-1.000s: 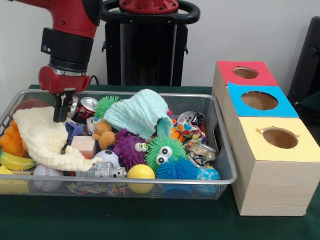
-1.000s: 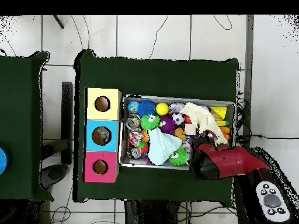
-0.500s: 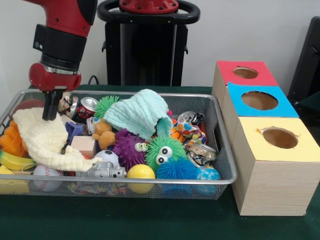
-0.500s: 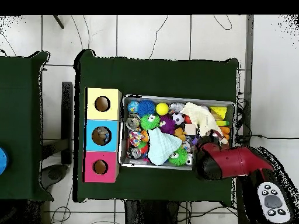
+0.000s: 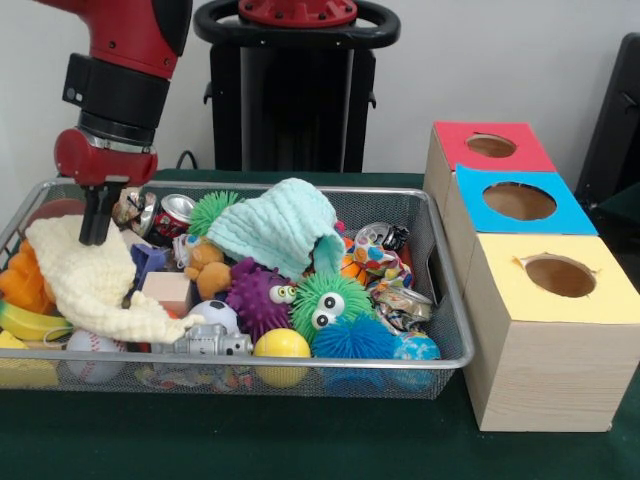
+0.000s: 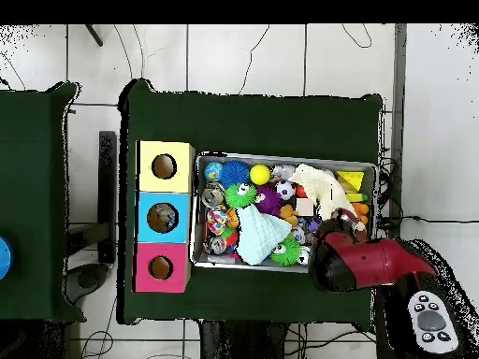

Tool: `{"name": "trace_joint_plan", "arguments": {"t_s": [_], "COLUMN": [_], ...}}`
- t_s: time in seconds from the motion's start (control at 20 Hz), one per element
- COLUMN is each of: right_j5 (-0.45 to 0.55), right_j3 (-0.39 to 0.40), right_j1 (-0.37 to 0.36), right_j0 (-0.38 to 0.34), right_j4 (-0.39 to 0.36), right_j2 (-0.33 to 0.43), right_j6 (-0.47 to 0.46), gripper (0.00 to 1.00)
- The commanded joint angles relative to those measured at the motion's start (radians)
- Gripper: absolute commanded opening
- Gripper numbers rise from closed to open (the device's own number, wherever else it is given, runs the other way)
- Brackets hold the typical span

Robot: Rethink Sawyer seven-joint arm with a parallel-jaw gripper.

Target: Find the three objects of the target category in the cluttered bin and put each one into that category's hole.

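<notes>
At the upper left of the front view, the black pincer hangs narrow and empty over the cream knitted cloth in the wire mesh bin, probably to lift it off the toys it hides, the three wooden hole boxes waiting at right.
</notes>
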Motion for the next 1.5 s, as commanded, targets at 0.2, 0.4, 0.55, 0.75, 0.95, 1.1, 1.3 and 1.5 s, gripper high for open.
{"name": "trace_joint_plan", "arguments": {"t_s": [0.2,0.4,0.55,0.75,0.95,1.1,1.3,1.5], "right_j5": [-0.105,-0.120,-0.121,-0.129,-0.158,-0.180,-0.210,-0.272], "right_j3": [-0.031,-0.030,-0.039,-0.057,-0.091,-0.107,-0.127,-0.172], "right_j1": [0.083,0.087,0.091,0.102,0.127,0.167,0.194,0.257], "right_j0": [0.007,0.012,0.031,0.060,0.106,0.101,0.123,0.167], "right_j4": [-0.009,-0.005,0.000,0.006,0.039,0.045,0.057,0.094], "right_j2": [-0.013,-0.015,-0.034,-0.065,-0.145,-0.149,-0.184,-0.259], "right_j6": [0.155,0.157,0.159,0.165,0.196,0.197,0.192,0.177], "gripper": [1.00,1.00,1.00,1.00,1.00,1.00,1.00,1.00]}}
